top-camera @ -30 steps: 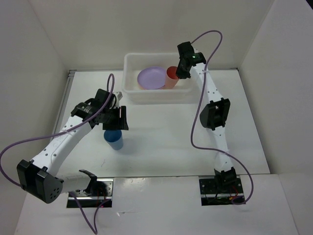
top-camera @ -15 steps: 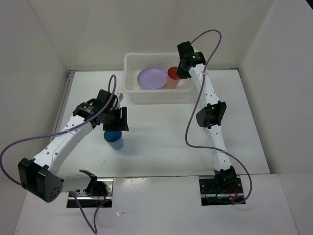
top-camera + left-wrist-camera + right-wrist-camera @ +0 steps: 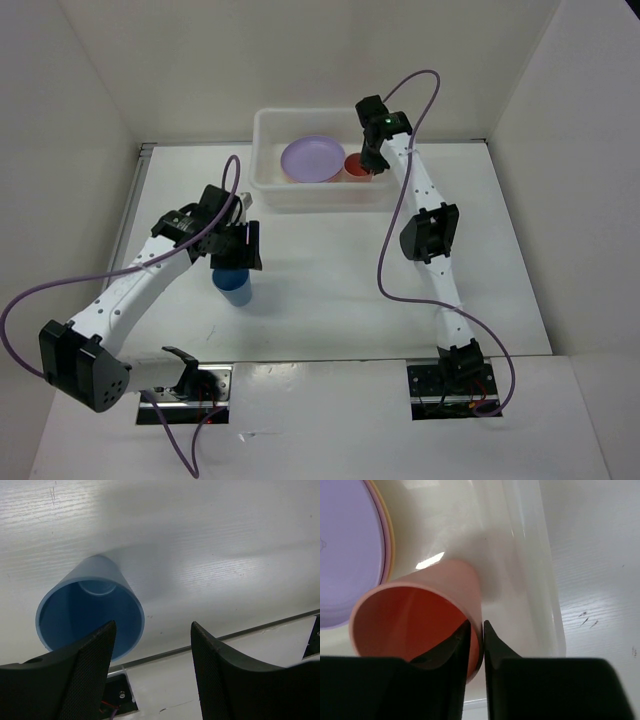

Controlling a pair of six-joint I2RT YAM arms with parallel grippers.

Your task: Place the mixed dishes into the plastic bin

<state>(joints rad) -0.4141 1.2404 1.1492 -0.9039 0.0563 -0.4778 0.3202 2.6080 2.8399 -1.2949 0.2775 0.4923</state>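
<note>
Top external shows my right gripper (image 3: 367, 158) has sunk lower into the plastic bin (image 3: 320, 196) over the last second, bringing the orange cup (image 3: 356, 166) down beside the purple plate (image 3: 309, 158); I judge release is close. Right wrist adds what that view hides: my fingers pinched narrow on the cup's wall, one inside the rim, one outside. My left gripper (image 3: 152, 630) hangs spread wide over the blue cup (image 3: 90, 607), which stands on the table (image 3: 210, 535), well short of the bin.
</note>
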